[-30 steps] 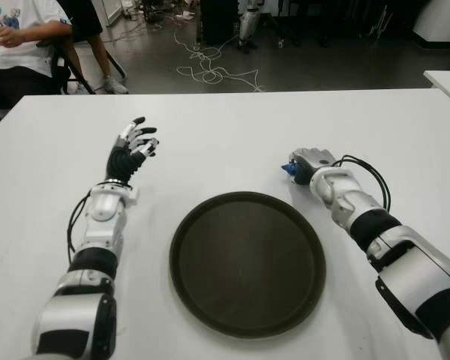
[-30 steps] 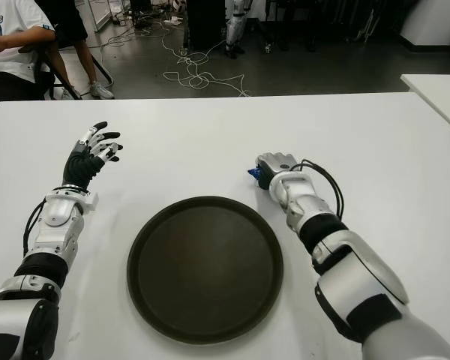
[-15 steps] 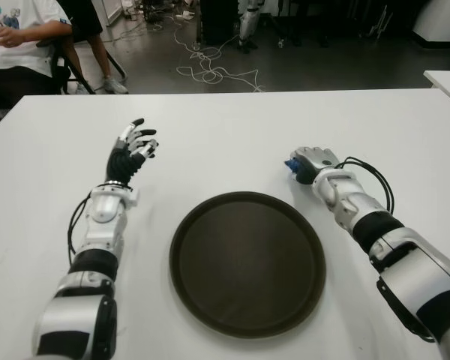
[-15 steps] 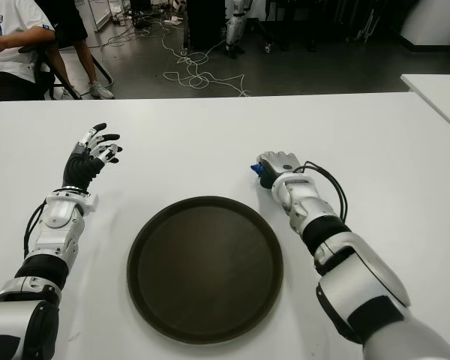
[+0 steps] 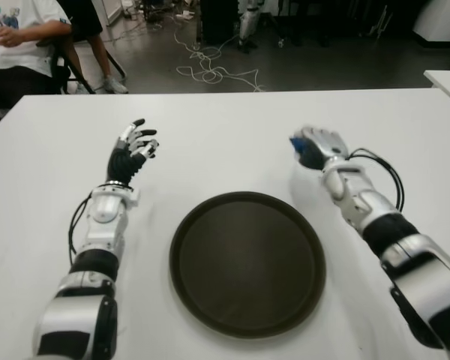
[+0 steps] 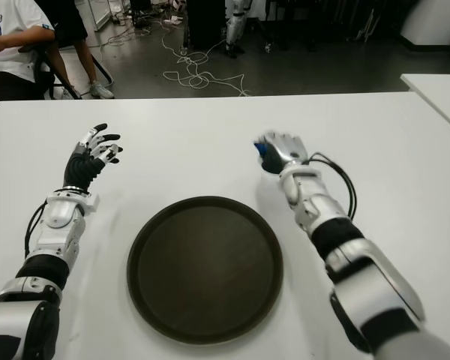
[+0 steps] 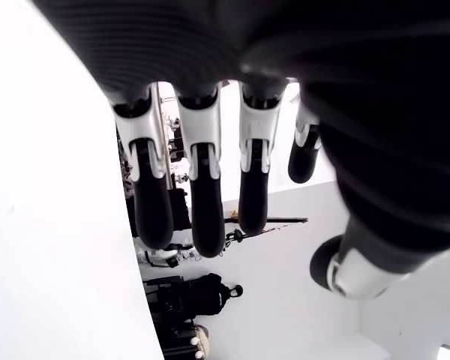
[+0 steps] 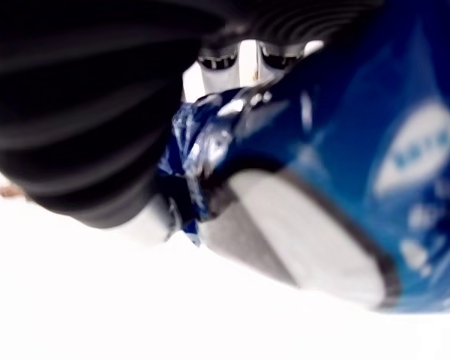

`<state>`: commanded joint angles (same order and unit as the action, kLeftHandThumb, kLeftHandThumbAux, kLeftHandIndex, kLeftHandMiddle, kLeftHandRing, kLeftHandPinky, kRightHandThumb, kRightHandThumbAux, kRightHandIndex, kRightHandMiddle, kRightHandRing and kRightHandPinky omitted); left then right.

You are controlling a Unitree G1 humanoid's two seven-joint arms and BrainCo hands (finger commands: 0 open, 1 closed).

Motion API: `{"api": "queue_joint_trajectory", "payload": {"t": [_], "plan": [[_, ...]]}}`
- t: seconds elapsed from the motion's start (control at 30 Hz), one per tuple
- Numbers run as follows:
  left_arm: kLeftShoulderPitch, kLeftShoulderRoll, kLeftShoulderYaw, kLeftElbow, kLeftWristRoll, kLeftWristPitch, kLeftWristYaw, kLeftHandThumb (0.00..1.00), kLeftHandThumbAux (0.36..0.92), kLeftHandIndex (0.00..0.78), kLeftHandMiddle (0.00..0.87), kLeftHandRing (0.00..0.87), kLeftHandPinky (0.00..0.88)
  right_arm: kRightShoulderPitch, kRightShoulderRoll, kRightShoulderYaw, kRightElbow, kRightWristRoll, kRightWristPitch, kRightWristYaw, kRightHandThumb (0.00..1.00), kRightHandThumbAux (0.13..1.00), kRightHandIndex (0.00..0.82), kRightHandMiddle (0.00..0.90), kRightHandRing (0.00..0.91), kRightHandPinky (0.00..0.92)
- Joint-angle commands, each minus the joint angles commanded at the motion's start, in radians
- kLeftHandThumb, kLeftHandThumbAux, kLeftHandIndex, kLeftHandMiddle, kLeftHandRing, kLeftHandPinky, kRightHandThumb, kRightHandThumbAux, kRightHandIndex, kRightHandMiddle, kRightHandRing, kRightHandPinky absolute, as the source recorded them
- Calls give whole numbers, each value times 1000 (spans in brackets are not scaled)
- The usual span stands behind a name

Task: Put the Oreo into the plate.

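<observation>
A blue Oreo packet (image 8: 337, 150) fills my right wrist view, wrapped by the curled fingers of my right hand (image 5: 315, 146). From the eye views that hand hangs above the white table (image 5: 225, 142), beyond the right rim of the round dark plate (image 5: 247, 262), with a blue edge of the Oreo packet (image 5: 296, 144) poking out on its left. Nothing lies in the plate. My left hand (image 5: 133, 142) shows to the left of the plate with spread fingers (image 7: 199, 195) and holds nothing.
A person in a white shirt (image 5: 19, 37) sits beyond the table's far left corner. Cables (image 5: 210, 71) lie on the floor behind the table. Another white table edge (image 5: 446, 79) shows at the far right.
My right hand has risen off the table with the Oreo packet in its fingers, moving slightly farther away and to the right. The left hand has stayed where it was.
</observation>
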<state>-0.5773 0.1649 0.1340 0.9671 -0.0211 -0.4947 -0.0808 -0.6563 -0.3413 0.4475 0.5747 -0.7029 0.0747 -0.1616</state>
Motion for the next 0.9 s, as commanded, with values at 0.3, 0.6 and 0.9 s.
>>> {"api": "queue_joint_trajectory", "payload": {"t": [0.3,0.6,0.9], "plan": [[-7,-3,-4,11,11,-5,21,463,658,139,272,332,408,90,-36,-39,-217,-31,5,0,692,734,423,598,612,600],[-9,-7,-4,14,7,-7,18,453,653,139,273,339,414,93,-47,-40,-311,-60,-12,22,690,734,424,650,655,639],[-8,-6,-8,13,15,-3,30,476,665,138,266,323,392,97,-10,-23,-431,-91,21,79,689,735,423,677,681,650]]}}
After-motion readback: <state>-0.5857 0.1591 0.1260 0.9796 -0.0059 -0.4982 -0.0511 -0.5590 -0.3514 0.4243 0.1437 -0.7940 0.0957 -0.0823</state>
